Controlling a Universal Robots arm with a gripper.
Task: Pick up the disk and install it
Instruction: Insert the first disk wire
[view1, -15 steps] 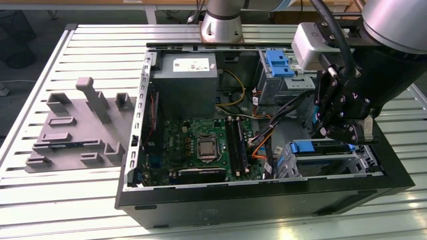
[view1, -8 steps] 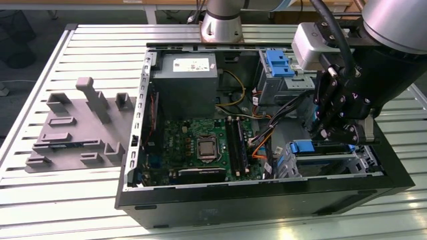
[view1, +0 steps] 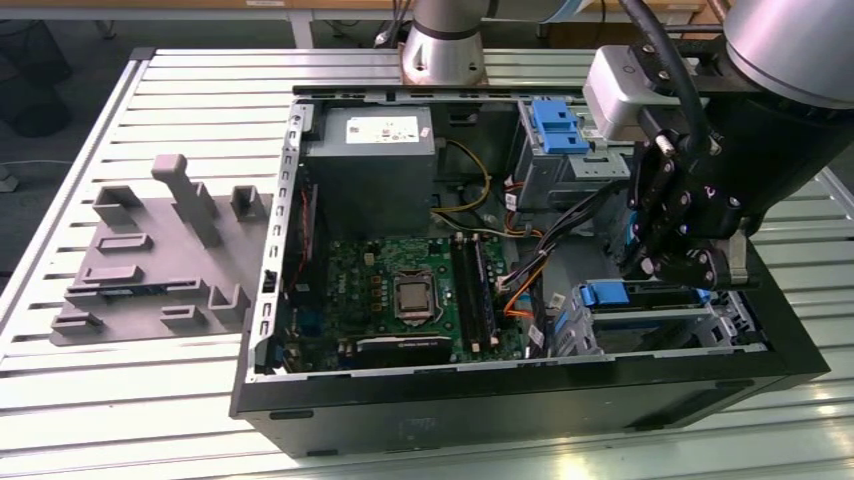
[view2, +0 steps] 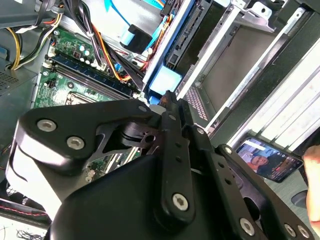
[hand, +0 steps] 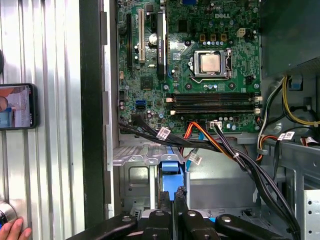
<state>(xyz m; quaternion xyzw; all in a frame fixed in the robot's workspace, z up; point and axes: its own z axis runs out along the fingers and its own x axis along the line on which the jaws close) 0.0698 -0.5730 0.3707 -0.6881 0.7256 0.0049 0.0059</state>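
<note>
Disk (view1: 627, 296) w/ blue carrier tab sits flat in drive cage, near case's front corner

Disk (view1: 627, 297): only the blue carrier front shows in the exterior view; the body lies behind the gripper (view1: 714, 272) and the bay metal. Label not visible.

Gripper: fingertips close together against the blue frame in both wrist views; whether they clamp it cannot be told.

Phone (hand: 17, 106) on the desk (hand: 50, 75): cut by the first wrist view's edge.

Hand (hand: 12, 231): only fingertips inside the frame.

Computer case (view1: 534, 415): near wall wholly inside the exterior view.
</note>
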